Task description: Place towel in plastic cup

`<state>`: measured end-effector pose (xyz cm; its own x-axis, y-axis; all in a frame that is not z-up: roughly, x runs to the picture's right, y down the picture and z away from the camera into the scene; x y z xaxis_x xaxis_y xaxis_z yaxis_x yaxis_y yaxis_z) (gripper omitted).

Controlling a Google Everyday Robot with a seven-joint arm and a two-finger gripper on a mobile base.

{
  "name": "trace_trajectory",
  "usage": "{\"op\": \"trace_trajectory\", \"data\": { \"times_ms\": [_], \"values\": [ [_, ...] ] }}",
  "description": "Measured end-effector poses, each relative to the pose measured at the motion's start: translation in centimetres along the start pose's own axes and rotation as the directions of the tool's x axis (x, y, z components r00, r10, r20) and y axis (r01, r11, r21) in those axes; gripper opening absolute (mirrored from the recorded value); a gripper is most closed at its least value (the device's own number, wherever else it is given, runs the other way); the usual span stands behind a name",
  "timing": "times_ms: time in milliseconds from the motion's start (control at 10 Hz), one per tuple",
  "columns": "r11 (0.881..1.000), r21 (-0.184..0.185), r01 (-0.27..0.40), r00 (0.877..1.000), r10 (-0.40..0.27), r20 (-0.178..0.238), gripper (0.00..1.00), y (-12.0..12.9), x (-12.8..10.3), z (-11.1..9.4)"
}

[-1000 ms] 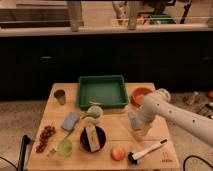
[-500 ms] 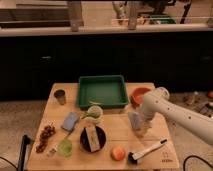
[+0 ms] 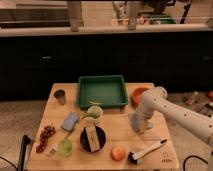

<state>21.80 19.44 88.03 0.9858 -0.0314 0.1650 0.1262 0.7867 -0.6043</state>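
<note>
A blue-grey towel [image 3: 133,121] is at the right middle of the wooden table [image 3: 155,157], bunched and upright. My gripper [image 3: 141,124] reaches down from the white arm [image 3: 170,107] on the right and is right at the towel, touching or overlapping its right side. A light green plastic cup [image 3: 64,147] stands near the front left, far from the gripper. A pale cup [image 3: 95,114] with something green in it stands in front of the green tray.
A green tray [image 3: 102,91] is at the back centre, with an orange bowl [image 3: 137,95] to its right. A metal cup [image 3: 60,96], a blue sponge [image 3: 70,121], grapes [image 3: 45,137], a black bowl [image 3: 93,139], an orange fruit [image 3: 118,153] and a brush [image 3: 146,150] are spread over the table.
The gripper and towel have shifted very slightly; otherwise nothing has visibly moved.
</note>
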Motion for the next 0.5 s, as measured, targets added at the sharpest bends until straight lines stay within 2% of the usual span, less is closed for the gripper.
{"op": "trace_trajectory", "data": {
  "times_ms": [100,300,400,500],
  "values": [
    [1.0,-0.007,0.001,1.0,-0.001,0.002,0.33,0.16,0.0,-0.07],
    [1.0,-0.008,0.003,1.0,-0.003,0.0,0.14,0.24,0.06,-0.48],
    [1.0,-0.006,0.003,1.0,-0.003,-0.001,0.05,0.18,0.08,-0.72],
    [1.0,-0.007,0.004,1.0,-0.004,-0.001,0.0,0.22,0.09,-0.85]
  ]
}}
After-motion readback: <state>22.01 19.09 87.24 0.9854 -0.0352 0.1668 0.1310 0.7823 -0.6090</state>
